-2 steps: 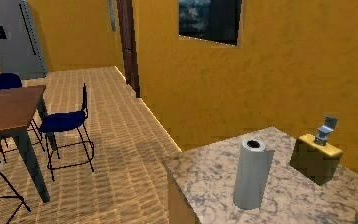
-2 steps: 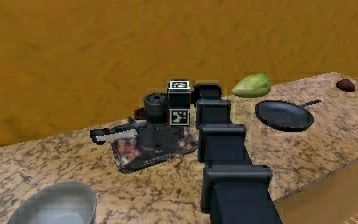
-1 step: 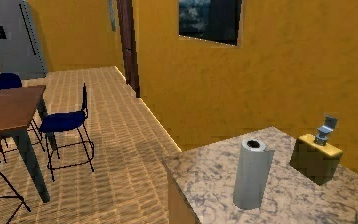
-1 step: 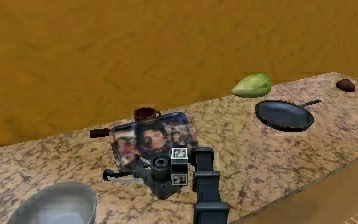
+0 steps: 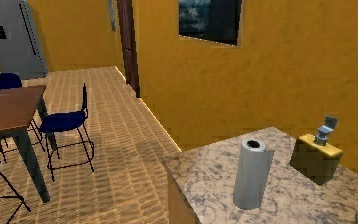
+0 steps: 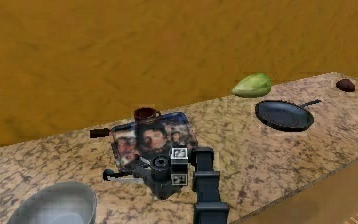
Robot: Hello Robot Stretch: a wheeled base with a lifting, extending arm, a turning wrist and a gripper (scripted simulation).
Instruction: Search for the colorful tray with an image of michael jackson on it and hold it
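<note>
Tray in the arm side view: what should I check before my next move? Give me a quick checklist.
1. Target found: colourful tray lies flat on the counter. Ok.
2. Lined up: gripper shows at the tray's near edge. Ok.
3. Contact with the tray: cannot tell.
4. Tray held: cannot tell; it lies on the counter behind the gripper.
5. Room to lift: dark mug stands close by the tray's far edge. Not ok.
6. Black pan sits well apart. Ok.

Tray partly behind the tool; grey bowl partly beyond bottom edge.
</note>
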